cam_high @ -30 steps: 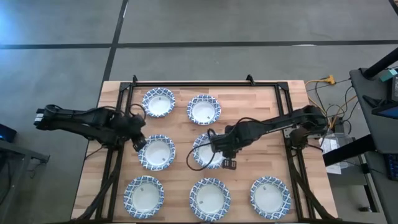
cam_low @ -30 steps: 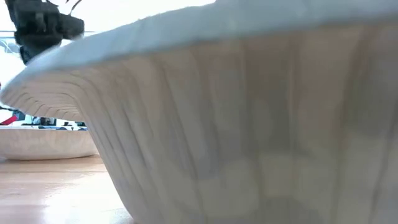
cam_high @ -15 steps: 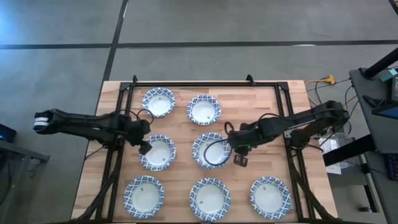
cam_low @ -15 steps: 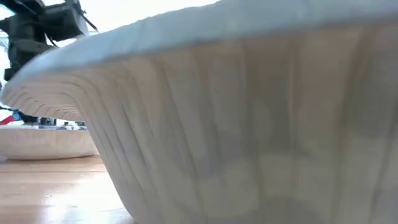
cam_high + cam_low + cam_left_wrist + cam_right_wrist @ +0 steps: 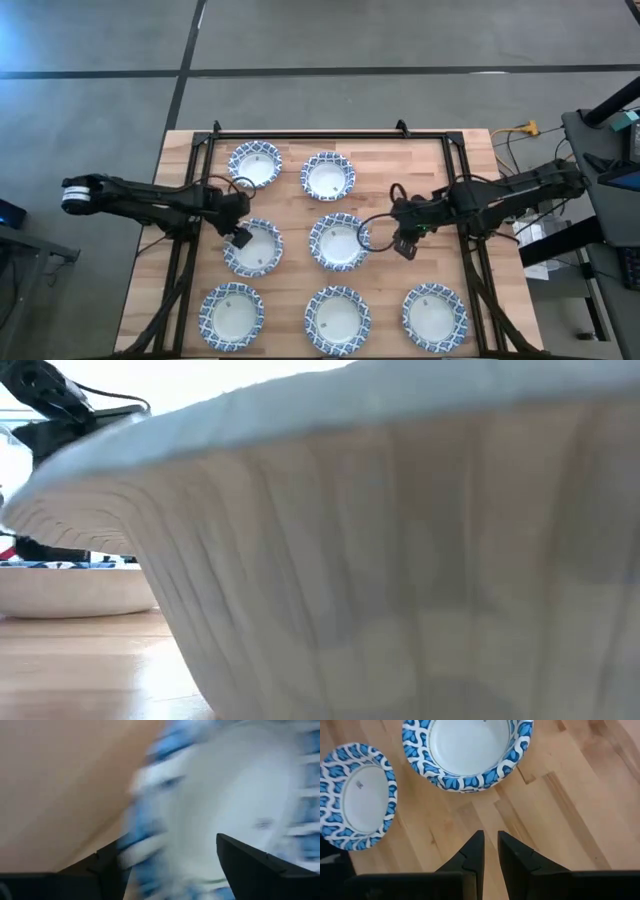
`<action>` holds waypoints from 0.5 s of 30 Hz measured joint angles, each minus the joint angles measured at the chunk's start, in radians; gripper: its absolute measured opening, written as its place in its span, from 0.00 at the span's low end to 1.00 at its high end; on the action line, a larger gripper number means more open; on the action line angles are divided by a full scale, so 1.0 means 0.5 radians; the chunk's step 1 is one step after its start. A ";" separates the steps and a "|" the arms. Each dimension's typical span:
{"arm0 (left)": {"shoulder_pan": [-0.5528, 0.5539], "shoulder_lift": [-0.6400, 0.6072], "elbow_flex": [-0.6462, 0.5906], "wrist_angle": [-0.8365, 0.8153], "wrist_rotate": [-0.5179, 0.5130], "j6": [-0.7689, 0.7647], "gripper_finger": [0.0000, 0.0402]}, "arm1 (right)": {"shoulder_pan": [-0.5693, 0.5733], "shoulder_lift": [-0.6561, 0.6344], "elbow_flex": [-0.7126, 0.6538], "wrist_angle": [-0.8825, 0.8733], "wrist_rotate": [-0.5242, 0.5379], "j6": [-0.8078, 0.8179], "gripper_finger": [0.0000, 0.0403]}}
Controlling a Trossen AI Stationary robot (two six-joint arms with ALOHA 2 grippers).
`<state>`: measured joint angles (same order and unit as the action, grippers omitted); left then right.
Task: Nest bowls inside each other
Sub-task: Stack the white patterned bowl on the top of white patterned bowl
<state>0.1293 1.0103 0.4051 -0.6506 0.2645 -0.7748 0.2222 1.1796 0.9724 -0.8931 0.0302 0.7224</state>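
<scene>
Several blue-and-white patterned bowls stand singly on the wooden table (image 5: 430,170), each on its base. My left gripper (image 5: 239,237) is open at the far left rim of the middle-left bowl (image 5: 254,248). In the left wrist view that bowl's rim (image 5: 150,835) runs, blurred, between the two spread fingers. My right gripper (image 5: 404,244) is shut over bare wood, to the right of the centre bowl (image 5: 338,242). In its own view the right gripper (image 5: 490,852) has nothing between its fingers, and two bowls (image 5: 467,750) (image 5: 355,795) lie ahead of it. My left gripper stands open at the middle-left bowl's rim (image 5: 150,835), coming down from the table's left side. The blur hides whether either finger touches the rim. The bowl stands flat on the table.
Two bowls stand at the far side (image 5: 254,163) (image 5: 328,176) and three along the near edge (image 5: 232,312) (image 5: 338,315) (image 5: 434,313). Dark frame rails (image 5: 465,200) run along the table's sides. One near bowl (image 5: 400,560) fills the low view.
My right gripper has drawn away from the centre bowl's near right rim toward the table's right edge and now stands over bare wood. The centre bowl stands flat, fully in view. My left gripper has edged toward the middle-left bowl's rim.
</scene>
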 joint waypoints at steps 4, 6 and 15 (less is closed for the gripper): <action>0.007 0.103 -0.005 0.336 0.205 0.004 0.55 | 0.000 -0.075 -0.048 -0.003 0.005 0.064 0.12; 0.009 0.171 -0.005 0.473 0.291 0.004 0.48 | 0.000 -0.096 -0.065 -0.006 0.012 0.084 0.12; 0.014 0.530 0.014 1.020 0.726 -0.010 0.04 | 0.000 -0.080 -0.076 0.023 0.016 0.093 0.12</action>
<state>0.1364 1.2754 0.4121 -0.1406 0.6275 -0.7796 0.2222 1.1396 0.9344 -0.8817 0.0383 0.7691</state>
